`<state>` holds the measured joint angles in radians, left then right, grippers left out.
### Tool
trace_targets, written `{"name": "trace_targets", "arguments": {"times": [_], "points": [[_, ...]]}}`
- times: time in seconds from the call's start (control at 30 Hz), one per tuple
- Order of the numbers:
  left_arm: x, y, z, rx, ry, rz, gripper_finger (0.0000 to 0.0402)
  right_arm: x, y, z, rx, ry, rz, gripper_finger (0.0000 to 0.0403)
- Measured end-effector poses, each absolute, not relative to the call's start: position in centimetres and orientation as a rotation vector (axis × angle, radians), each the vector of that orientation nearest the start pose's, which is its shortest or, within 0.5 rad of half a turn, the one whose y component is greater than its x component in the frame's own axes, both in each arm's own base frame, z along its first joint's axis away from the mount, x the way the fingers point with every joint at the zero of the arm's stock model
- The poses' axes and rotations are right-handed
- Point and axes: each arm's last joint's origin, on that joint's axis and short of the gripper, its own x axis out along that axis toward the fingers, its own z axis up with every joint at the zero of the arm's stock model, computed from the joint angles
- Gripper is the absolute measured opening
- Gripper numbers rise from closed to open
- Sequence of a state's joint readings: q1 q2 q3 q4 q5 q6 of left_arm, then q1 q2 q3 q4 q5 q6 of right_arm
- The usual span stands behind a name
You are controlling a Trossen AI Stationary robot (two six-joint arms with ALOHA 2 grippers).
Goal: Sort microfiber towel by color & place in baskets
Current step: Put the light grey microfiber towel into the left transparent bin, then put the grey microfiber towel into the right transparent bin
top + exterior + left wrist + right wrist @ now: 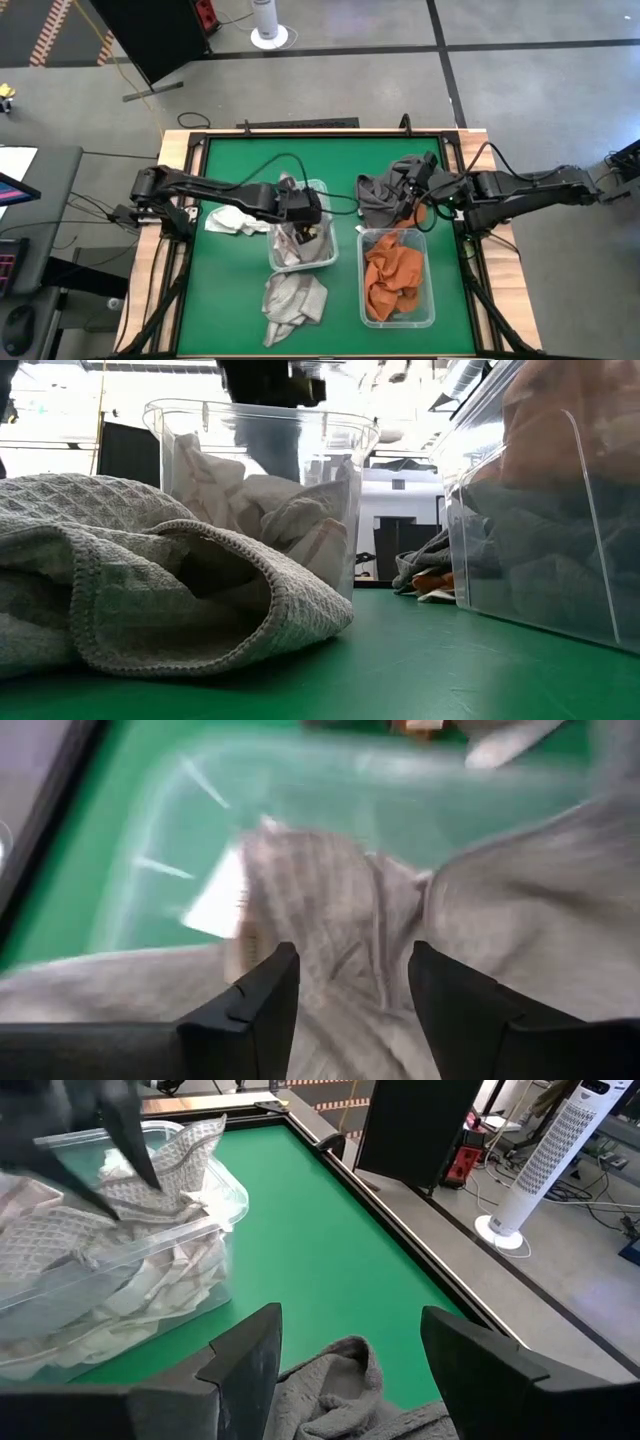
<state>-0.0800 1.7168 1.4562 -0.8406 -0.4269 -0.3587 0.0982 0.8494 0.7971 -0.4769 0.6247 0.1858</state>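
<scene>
- Dark fingers of my left gripper (345, 995) stand apart over the grey towels (300, 245) in the left basket (325, 258), holding nothing.
- Right gripper (345, 1370), fingers wide apart and empty, hovers above a dark grey towel (385, 190) behind the orange-filled basket (428, 300).
- Soft, light, limp cloth; I judge pinching a raised fold works best.

Towels in both baskets (303, 250) – loose towel (294, 305) before left one.

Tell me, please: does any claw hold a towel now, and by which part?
Neither holds one. The left claw stands open above grey towels in the left basket; the right claw stands open above a dark grey towel.
</scene>
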Motion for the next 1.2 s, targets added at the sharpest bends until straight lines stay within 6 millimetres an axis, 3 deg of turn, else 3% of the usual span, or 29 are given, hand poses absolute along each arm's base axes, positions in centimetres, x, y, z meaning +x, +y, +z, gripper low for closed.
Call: {"name": "trace_targets", "arguments": {"times": [0.1, 0.23, 0.53, 0.67, 0.8, 0.93, 1.03, 1.2], "points": [[34.0, -1.5, 29.7, -0.037, 0.980, 0.513, 0.0180, 17.3, 0.0, 30.3, -0.020, 0.452, -0.555, 0.0270], [32.6, -1.1, 29.7, -0.025, 1.043, 0.608, 0.0180, 17.4, 0.0, 30.4, -0.024, 0.439, -0.552, 0.0270], [33.4, -1.2, 22.6, -0.060, 1.233, 0.603, 0.0180, 17.5, 0.0, 30.6, -0.024, 0.420, -0.550, 0.0270], [33.9, -1.4, 21.3, -0.079, 1.314, 0.515, 0.0180, 17.5, 0.0, 30.6, -0.030, 0.418, -0.548, 0.0270], [33.8, -1.6, 23.6, -0.108, 1.307, 0.460, 0.0180, 17.5, 0.0, 30.6, -0.053, 0.431, -0.544, 0.0270], [33.1, -1.5, 28.8, -0.118, 1.154, 0.460, 0.0180, 17.1, -0.2, 30.3, -0.048, 0.468, -0.561, 0.0270], [32.2, -1.6, 31.6, -0.063, 1.014, 0.494, 0.0180, 17.0, -0.8, 30.0, -0.017, 0.487, -0.606, 0.0270], [31.5, -2.2, 32.9, 0.110, 0.809, 0.551, 0.0180, 17.3, -3.0, 28.7, -0.023, 0.612, -0.725, 0.0270]]}}
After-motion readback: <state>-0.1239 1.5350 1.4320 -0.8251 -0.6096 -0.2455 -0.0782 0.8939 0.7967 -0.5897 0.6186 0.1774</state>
